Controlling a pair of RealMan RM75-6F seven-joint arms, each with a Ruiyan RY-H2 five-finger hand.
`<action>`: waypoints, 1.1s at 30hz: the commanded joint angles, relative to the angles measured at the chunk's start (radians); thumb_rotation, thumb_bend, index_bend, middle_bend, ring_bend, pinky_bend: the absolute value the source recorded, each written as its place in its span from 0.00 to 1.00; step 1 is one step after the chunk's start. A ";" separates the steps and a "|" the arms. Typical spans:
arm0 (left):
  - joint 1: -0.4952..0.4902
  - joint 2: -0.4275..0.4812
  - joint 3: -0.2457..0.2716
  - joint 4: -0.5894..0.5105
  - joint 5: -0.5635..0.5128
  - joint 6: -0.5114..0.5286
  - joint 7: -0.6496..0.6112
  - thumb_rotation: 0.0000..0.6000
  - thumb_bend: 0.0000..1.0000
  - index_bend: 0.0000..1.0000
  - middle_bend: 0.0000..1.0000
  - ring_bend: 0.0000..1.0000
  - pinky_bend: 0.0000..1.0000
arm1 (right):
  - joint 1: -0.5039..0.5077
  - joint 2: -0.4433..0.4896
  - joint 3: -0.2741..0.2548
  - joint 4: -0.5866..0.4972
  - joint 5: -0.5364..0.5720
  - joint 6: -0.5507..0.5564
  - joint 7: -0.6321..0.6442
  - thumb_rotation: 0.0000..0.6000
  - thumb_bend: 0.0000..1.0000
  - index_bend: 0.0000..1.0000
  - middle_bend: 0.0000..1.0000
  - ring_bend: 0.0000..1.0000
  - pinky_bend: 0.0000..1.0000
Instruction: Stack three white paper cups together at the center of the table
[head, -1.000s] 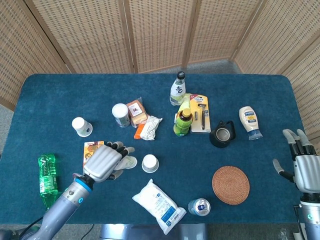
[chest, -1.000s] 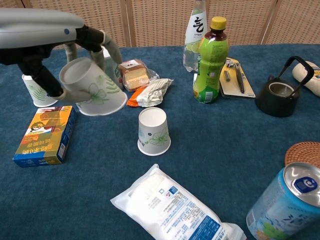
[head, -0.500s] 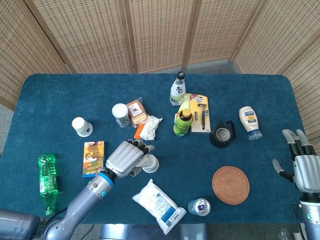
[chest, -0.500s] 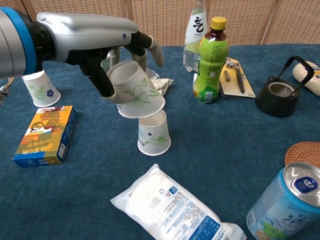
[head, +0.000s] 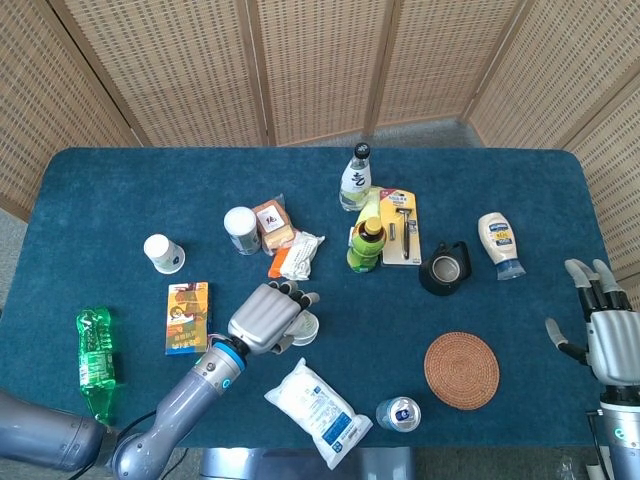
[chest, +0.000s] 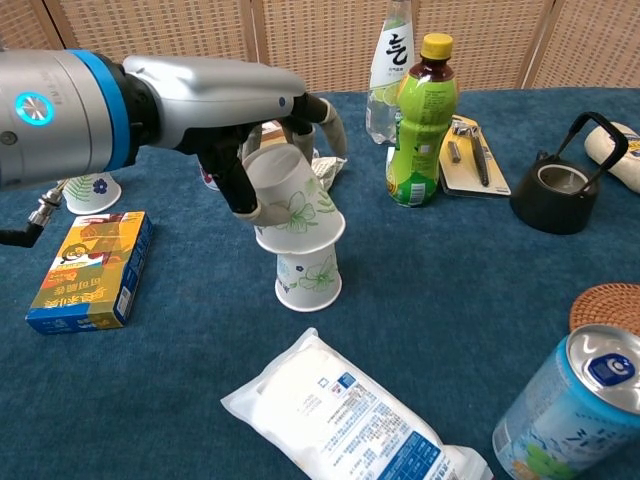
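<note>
Left hand (head: 268, 318) is seen in the head view directly over the upturned cup at the table's centre, having been carried rightward from beside the snack box (head: 187, 316) a second ago. The right hand (head: 608, 335) is held unchanged at the right edge of the blue felt table (head: 520, 190), its fingers spread on nothing. A third cup (head: 163, 253) is left standing up and to the left of the central cup.

In the chest view, the held cup (chest: 292, 202), thin white paper printed with a green leaf pattern, is gripped mouth-down and tilted in the left hand (chest: 232, 102), its flared rim lowered onto the base of the upside-down centre cup (chest: 308, 278); half a second earlier it was higher. A crinkled plastic pouch (chest: 350, 415) lies in front of the centre cup, and a ribbed green bottle (chest: 424, 120) behind it to the right.
</note>
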 joint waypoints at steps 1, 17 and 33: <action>-0.011 -0.009 0.003 0.009 -0.007 0.009 0.002 1.00 0.36 0.19 0.39 0.23 0.41 | 0.002 0.000 0.001 0.001 0.001 -0.002 0.003 1.00 0.35 0.07 0.15 0.00 0.22; -0.048 -0.058 0.024 0.066 0.002 0.057 -0.011 1.00 0.36 0.01 0.00 0.00 0.29 | 0.000 0.003 0.002 0.000 -0.002 0.001 0.014 1.00 0.36 0.07 0.15 0.00 0.22; -0.006 -0.021 0.086 0.062 0.122 0.124 -0.018 1.00 0.36 0.00 0.00 0.00 0.28 | -0.002 0.005 0.001 -0.005 -0.003 0.000 0.018 1.00 0.36 0.07 0.15 0.00 0.22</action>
